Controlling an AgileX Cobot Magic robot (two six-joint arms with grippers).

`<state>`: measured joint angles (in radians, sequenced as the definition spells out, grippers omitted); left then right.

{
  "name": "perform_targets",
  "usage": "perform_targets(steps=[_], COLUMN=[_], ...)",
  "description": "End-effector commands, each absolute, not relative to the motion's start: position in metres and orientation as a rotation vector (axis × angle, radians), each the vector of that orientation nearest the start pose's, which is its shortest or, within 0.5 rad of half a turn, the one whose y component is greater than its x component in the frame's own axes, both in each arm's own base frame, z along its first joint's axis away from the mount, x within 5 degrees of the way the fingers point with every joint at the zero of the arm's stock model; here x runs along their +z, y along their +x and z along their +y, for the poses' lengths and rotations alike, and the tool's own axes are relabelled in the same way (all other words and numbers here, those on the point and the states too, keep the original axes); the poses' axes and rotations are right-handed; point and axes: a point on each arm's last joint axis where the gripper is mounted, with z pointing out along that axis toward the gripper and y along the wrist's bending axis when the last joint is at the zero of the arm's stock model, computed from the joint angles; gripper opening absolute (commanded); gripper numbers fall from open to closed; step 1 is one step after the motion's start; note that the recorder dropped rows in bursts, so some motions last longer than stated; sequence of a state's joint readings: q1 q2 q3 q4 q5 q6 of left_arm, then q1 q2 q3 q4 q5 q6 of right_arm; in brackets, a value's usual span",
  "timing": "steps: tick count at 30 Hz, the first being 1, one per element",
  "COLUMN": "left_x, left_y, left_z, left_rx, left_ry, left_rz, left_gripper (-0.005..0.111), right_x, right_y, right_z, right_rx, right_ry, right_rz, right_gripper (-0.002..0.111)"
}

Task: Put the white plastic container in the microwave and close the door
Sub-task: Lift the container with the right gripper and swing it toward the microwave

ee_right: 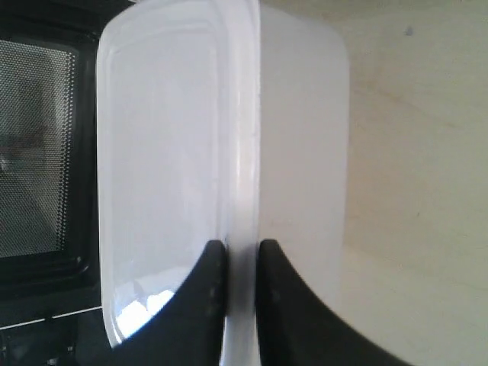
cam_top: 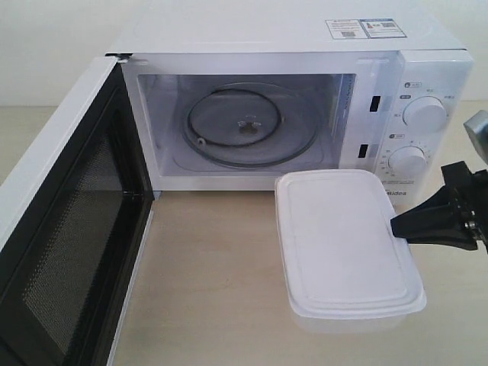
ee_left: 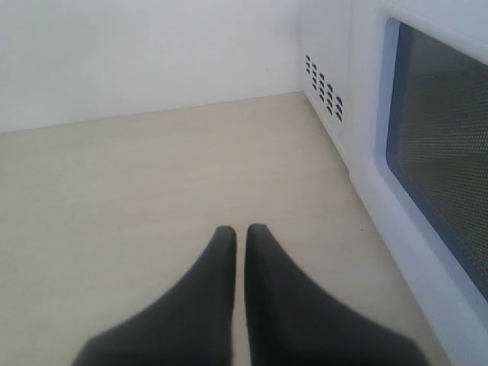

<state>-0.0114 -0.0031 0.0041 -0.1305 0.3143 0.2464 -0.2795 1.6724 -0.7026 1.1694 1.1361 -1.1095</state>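
The left pincer (ee_left: 240,229) holds its two black tapered fingers nearly tip to tip, with nothing between them. Beneath and ahead lies the pale wood-grain tabletop (ee_left: 137,198), ending at a plain white wall (ee_left: 137,53). Ahead to one side stands the white boxy microwave (ee_left: 324,38) with dark vent slots (ee_left: 324,88). Nearer, alongside the pincer, is its white door (ee_left: 366,152) with a dark mesh window (ee_left: 446,145).

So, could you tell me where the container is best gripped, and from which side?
Grip the thin lid rim on the right long edge of the container, coming level from the right. The body looks too wide for the jaws, while the flat rim juts out and fits between them; the right gripper pinches it there now.
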Motion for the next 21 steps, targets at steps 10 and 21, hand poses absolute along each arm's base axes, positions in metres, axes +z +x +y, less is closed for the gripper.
perform_targets(steps=[10,21], left_x=[0.186,0.186], left_y=[0.054,0.054], left_z=[-0.004,-0.004], left_rx=[0.039,0.039], left_ry=[0.142,0.142], left_rz=[1.782,1.782], left_gripper=[0.004,0.004], right_x=[0.231,0.269], right_y=[0.192,0.165], right_z=[0.031,0.035], right_rx=[1.376,1.243], right_ry=[-0.02,0.123], right_rz=[2.314,2.164], right_gripper=[0.0,0.0])
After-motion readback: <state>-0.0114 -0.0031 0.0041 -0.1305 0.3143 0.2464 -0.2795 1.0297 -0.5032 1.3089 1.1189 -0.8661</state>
